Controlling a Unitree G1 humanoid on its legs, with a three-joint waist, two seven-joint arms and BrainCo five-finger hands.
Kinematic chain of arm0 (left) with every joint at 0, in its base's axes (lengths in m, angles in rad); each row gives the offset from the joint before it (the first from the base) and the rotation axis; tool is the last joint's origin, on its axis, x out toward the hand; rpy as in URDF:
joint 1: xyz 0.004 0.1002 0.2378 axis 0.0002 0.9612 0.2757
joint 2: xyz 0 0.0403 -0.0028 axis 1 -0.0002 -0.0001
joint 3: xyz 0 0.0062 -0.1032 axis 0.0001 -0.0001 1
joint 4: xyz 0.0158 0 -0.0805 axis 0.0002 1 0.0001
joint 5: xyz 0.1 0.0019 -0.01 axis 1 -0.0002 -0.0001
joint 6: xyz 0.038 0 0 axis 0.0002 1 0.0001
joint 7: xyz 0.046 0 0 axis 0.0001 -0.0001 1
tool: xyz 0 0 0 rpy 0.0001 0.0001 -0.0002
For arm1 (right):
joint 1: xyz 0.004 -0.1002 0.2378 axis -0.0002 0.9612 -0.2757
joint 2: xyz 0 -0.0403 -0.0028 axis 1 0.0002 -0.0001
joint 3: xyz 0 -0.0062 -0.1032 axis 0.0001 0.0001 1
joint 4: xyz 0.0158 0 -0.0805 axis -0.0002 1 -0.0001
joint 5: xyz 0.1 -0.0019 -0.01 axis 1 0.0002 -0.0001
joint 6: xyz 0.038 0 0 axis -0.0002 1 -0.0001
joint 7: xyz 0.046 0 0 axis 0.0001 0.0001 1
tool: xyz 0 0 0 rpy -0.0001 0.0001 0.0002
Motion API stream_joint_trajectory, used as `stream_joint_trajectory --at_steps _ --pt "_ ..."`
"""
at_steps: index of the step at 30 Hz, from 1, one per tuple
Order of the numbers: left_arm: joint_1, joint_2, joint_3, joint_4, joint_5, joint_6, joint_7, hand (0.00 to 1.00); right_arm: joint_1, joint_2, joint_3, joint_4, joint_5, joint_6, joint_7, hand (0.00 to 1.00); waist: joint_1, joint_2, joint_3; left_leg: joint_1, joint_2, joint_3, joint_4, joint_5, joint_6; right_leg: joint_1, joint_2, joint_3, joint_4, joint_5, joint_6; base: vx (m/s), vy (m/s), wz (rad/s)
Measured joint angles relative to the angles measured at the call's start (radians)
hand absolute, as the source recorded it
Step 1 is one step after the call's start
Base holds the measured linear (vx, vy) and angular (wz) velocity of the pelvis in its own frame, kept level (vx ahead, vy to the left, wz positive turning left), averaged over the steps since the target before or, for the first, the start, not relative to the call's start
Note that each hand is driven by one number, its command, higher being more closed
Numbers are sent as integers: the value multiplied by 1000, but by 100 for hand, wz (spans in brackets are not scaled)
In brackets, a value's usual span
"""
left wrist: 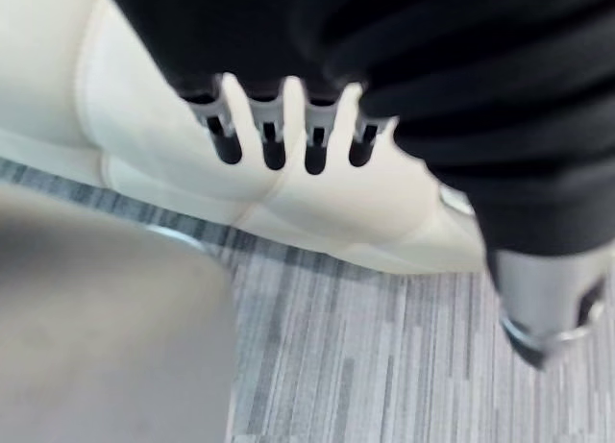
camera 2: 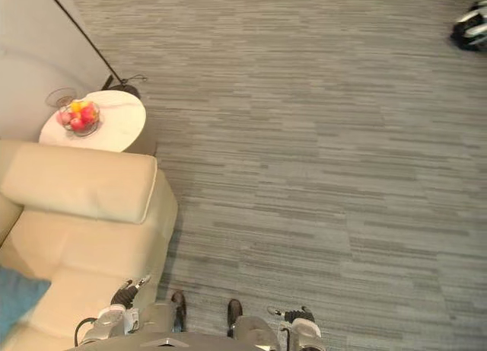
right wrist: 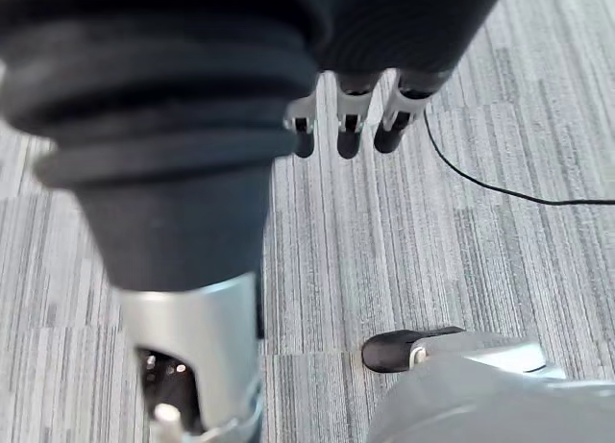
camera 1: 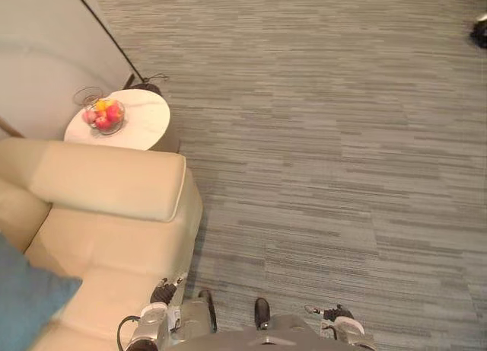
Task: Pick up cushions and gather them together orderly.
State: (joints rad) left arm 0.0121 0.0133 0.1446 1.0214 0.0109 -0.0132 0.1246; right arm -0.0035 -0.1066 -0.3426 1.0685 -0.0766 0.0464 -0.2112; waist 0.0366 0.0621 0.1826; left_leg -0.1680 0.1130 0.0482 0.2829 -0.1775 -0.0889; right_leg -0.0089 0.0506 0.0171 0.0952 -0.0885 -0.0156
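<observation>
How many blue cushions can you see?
1. The blue cushion lies on the cream sofa, at the robot's left, cut off by the view's edge; more may be hidden beyond it.

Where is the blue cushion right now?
In the left eye view, the blue cushion lies at the lower left edge, on the cream sofa, on the robot's left.
</observation>
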Motion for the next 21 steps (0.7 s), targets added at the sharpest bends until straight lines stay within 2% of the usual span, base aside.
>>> stream_joint_trajectory --at_steps 1,4,5,9,10,11,12,13,14,15,16,17,18,21 --pt "1 0 0 5 0 0 0 0 6 0 -12 0 0 0 -4 0 2 13 -8 17 -3 8 -8 58 12 7 -2 19 9 -13 20 239 306 -48" --pt "-2 11 2 8 1 0 -1 0 16 18 -26 -2 -1 -2 -11 0 1 -14 -12 30 -29 70 14 33 38 12 -47 40 31 -27 51 225 277 -41" --pt "-3 18 2 10 1 0 -1 0 18 24 -24 0 -2 -2 -10 0 9 -37 -22 48 -45 105 19 12 60 7 -66 63 44 -40 70 268 309 -50" --pt "-8 24 0 17 6 2 -1 0 -2 27 -20 -1 -5 -5 -8 0 15 -29 -17 102 -48 204 32 -51 77 -23 -80 86 122 -65 84 199 189 -85" --pt "-9 27 -8 20 14 3 -1 0 -28 33 -10 -1 -5 -6 -6 0 15 -20 -15 116 -40 267 32 -53 78 -90 -83 75 216 -68 84 132 106 -101" --pt "-9 30 -17 20 15 3 0 0 -37 35 -4 0 -5 -7 -6 0 15 -20 -14 116 -39 284 33 -53 78 -113 -85 65 247 -68 85 147 105 -114" --pt "-9 46 -40 20 15 3 0 0 -51 39 11 0 -5 -7 -6 0 12 -20 -14 119 -38 304 36 -53 80 -155 -94 12 297 -68 84 138 57 -98" --pt "-10 49 -66 21 18 4 0 0 -62 41 26 0 -7 -7 0 0 12 -17 -11 137 -34 312 41 -62 95 -180 -121 -123 332 -68 78 144 26 -94" --pt "-10 49 -70 21 21 4 1 0 -63 42 27 0 -7 -7 4 0 15 -14 -9 149 -32 314 38 -64 99 -179 -132 -176 332 -72 70 165 -24 -100" --pt "-15 52 -70 20 24 4 2 0 -68 44 36 0 -8 -7 10 0 19 -14 -8 177 -32 347 23 -65 100 -177 -163 -301 324 -82 44 189 -59 -114" --pt "-13 58 -71 22 30 5 2 0 -85 44 67 0 -9 -7 12 0 18 -19 -1 211 -33 407 6 -66 99 -179 -207 -492 280 -57 11 183 -69 -116" --pt "-8 62 -70 22 32 5 3 0 -90 47 67 0 -9 -8 13 0 19 -23 1 219 -35 422 6 -67 97 -182 -218 -549 261 -34 1 142 -77 -116" --pt "-11 65 -69 22 32 5 3 0 -96 47 67 1 -9 -9 12 0 14 -17 3 227 -31 432 5 -71 90 -181 -222 -630 257 -24 -22 95 -85 -73" --pt "-25 45 -81 21 32 5 3 0 -95 32 64 7 -9 -8 11 0 0 1 4 247 -29 422 -26 -70 85 -181 -192 -620 242 -22 -38 163 -136 -62"
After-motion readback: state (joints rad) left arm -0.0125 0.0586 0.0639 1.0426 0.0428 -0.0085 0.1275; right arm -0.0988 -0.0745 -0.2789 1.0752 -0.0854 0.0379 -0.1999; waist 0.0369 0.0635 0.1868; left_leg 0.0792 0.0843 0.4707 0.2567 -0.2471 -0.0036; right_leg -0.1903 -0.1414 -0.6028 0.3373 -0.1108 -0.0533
